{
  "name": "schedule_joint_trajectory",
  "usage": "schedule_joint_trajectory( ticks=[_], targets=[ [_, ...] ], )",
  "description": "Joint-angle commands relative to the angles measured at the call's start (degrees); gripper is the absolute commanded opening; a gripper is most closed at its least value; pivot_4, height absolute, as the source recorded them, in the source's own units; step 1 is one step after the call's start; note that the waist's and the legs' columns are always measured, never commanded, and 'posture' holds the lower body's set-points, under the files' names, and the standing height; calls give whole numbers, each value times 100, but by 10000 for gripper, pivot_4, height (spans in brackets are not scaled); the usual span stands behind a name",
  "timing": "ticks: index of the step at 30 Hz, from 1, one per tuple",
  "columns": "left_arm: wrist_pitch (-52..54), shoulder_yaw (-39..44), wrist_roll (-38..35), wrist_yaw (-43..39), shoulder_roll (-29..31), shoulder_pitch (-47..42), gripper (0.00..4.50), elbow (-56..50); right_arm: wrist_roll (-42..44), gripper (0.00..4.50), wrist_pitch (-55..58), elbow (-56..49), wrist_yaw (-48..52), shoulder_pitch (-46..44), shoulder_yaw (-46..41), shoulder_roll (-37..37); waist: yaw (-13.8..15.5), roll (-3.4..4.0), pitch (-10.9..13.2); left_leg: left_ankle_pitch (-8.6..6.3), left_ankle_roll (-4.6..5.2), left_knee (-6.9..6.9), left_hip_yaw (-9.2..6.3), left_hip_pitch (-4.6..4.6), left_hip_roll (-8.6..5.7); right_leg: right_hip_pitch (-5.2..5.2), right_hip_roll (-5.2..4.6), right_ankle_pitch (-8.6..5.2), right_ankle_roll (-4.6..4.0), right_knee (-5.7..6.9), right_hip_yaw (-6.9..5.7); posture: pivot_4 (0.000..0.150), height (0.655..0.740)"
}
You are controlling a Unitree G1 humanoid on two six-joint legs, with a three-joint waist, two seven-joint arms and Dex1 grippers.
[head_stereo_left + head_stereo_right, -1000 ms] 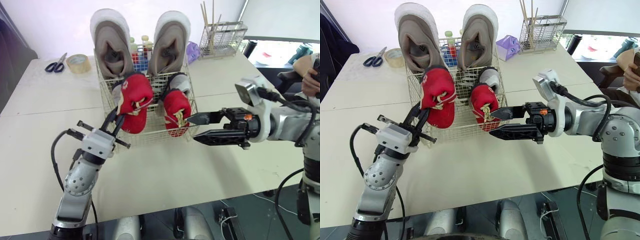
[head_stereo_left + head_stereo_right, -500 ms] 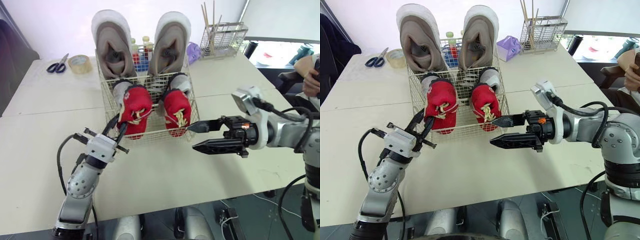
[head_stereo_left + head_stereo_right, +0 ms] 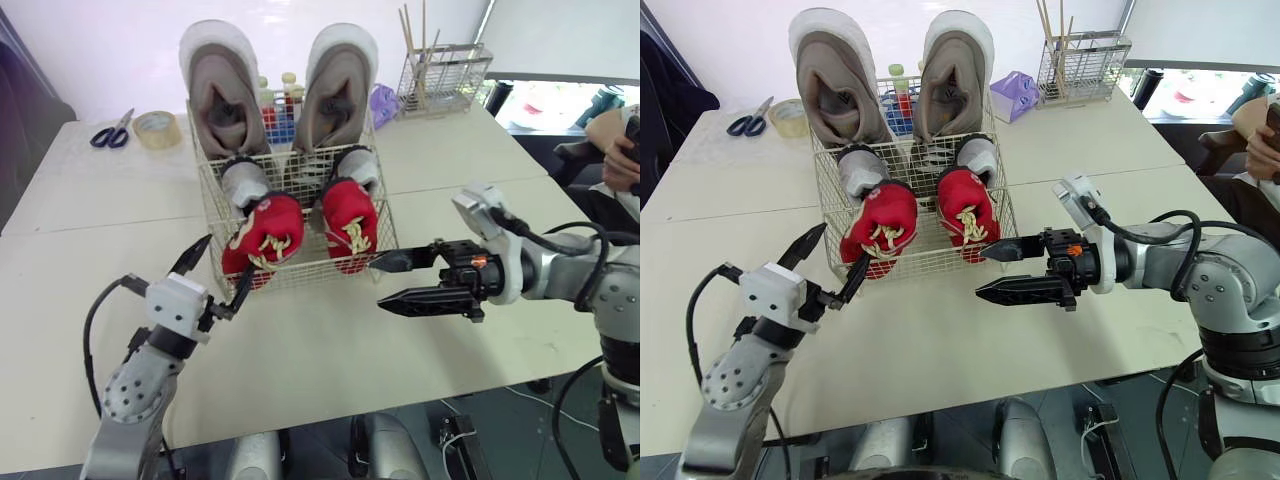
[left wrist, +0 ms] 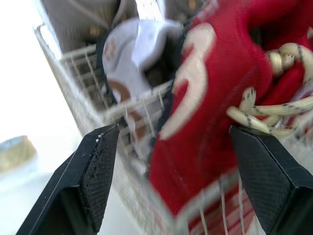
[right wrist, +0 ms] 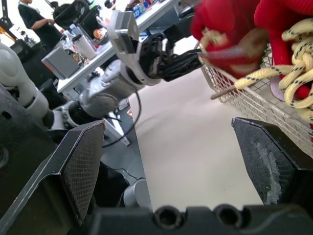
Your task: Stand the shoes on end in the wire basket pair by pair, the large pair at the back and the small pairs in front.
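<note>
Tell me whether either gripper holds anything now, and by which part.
Nothing is held. The left gripper and the right gripper are both open beside the white wire basket.

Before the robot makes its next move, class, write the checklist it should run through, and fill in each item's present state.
1. Large pair on end at the back of the basket: ok.
2. Red pair in front: ok.
3. White pair in the basket, behind the red: ok.
4. Left red shoe upright: not ok, it leans.
5. Left gripper open, gripping nothing: ok.
6. Right gripper open, empty: ok.
</note>
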Motion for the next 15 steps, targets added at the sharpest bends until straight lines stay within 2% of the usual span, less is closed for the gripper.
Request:
schedule_joint_trajectory(
  ticks=[1, 7, 10, 11, 12, 13, 15],
  targets=[
    [349, 228, -196, -124, 156, 99, 37065, -262, -80, 45000, -157, 20, 117, -70, 41, 63, 4, 0, 0, 0, 0, 0, 0, 0, 0, 0, 0, -1, -1, -1, 0, 1500, 7400],
    [973, 679, -723, -270, 372, 320, 37065, -604, -214, 45000, -236, 119, 220, -110, 136, 115, -12, 0, 0, 0, 0, 0, -2, 0, 0, -2, 0, -1, -1, -2, 0, 1500, 7400],
    [1845, 1215, -1482, -201, 501, 589, 37065, -1000, -230, 45000, -224, 84, 260, -63, 151, 116, -17, 0, 0, 0, 0, -1, -3, -1, 0, -2, 0, -1, -1, -1, 0, 1500, 7400],
    [2222, 1476, -1971, -93, 546, 666, 37065, -1179, -232, 45000, -219, 60, 274, -27, 153, 104, -17, 1, 1, 0, 0, 0, -5, 0, 1, -2, 1, -1, 0, -1, 0, 1500, 7400],
    [2434, 1917, -3042, 52, 640, 852, 37065, -1338, -252, 45000, -212, 24, 306, 39, 160, 55, -17, -1, 2, 0, 0, -1, -5, 0, 1, -2, 0, -2, 0, -1, 1, 1500, 7400],
    [2522, 2343, -4124, 136, 736, 1026, 39755, -1415, -272, 45000, -218, -2, 341, 101, 158, 11, -22, -7, 5, 0, 0, -1, -8, -1, 1, -4, 1, -2, 1, -1, 1, 1500, 7400],
    [2606, 3029, -5699, 165, 980, 1323, 44851, -1378, -289, 45000, -221, -25, 384, 191, 132, -57, -16, -6, 9, -1, -1, -2, -15, -2, 7, -4, 1, -5, 6, -1, 1, 1500, 7400]
  ],
)
